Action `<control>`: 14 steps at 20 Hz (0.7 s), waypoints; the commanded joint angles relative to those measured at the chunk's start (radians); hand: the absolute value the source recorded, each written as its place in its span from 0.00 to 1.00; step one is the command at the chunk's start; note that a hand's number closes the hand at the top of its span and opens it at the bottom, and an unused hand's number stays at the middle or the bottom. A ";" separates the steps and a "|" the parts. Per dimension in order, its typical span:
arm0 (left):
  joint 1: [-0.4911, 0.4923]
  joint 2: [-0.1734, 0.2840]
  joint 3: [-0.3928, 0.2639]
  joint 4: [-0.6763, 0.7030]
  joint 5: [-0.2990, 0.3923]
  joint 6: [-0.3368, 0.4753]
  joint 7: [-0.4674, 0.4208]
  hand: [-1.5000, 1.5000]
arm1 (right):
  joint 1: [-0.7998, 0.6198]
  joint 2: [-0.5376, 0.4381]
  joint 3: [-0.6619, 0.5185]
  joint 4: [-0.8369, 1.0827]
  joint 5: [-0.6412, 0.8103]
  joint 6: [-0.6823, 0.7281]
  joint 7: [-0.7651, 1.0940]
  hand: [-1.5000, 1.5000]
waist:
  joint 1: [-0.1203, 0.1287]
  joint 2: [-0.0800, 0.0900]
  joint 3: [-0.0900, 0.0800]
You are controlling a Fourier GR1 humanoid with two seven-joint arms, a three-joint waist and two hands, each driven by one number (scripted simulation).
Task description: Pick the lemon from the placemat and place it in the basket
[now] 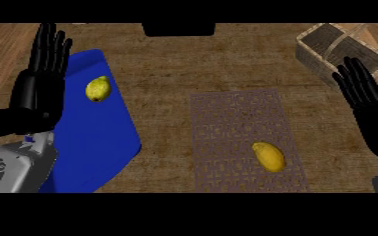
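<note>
The lemon (98,89) is seen upright on the blue mat (96,145), near its far edge. The left hand (40,80) and right hand (362,92) are held open, holding nothing.

Dim, even light — faint soft shadows only, no glare on the counter (170,70).

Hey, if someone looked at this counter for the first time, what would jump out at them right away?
Probably the bright blue placemat at the left, with a yellow lemon lying on its upper part. A second yellow fruit lies on the grey patterned mat near the centre right, and a basket sits at the top right corner. The left hand and right hand are open at the view's edges.
</note>
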 commanded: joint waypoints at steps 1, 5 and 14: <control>-0.047 -0.039 -0.015 0.089 -0.062 0.012 0.029 0.50 | -0.011 -0.002 -0.025 0.084 0.006 0.081 -0.079 1.00 | 0.007 0.012 -0.010; 0.074 0.023 -0.016 0.146 -0.039 -0.015 0.089 0.50 | -0.139 -0.105 0.010 0.260 0.061 0.229 -0.186 1.00 | 0.053 0.027 -0.007; 0.096 0.029 -0.012 0.215 -0.024 -0.052 0.155 0.50 | -0.091 0.135 0.148 0.169 0.387 -0.116 -0.335 0.00 | 0.007 0.009 -0.011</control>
